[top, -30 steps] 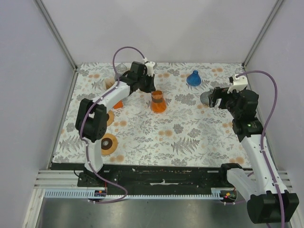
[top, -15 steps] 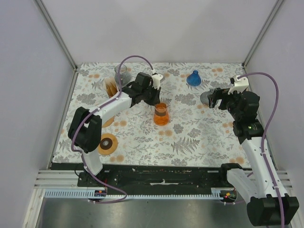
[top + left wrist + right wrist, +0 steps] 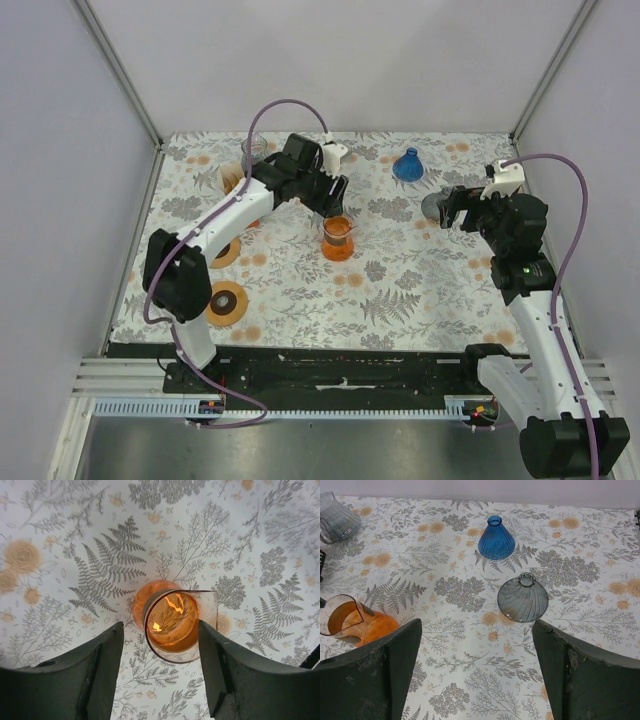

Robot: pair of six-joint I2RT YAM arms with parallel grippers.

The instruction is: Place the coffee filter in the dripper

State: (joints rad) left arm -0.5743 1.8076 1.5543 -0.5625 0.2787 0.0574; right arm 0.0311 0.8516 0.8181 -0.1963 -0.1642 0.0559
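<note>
Left tool (image 3: pixel 160 630) has parted over orange vessel (image 3: pixel 172 625); fern-printed tablecloth (image 3: pixel 400 290), perhaps grey walls (image 3: pixel 350 60).

Floral tablecloth (image 3: pixel 400 290), blue ribbed cone (image 3: pixel 496 539) near grey ribbed cone (image 3: pixel 522 599), clear glass jug (image 3: pixel 337 517)

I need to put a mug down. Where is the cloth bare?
Bare: the wide near stretch between the orange dripper and the near edge, right of the brown disc. Crowded: the far-left corner around the glass jug, and by the blue dripper.
</note>
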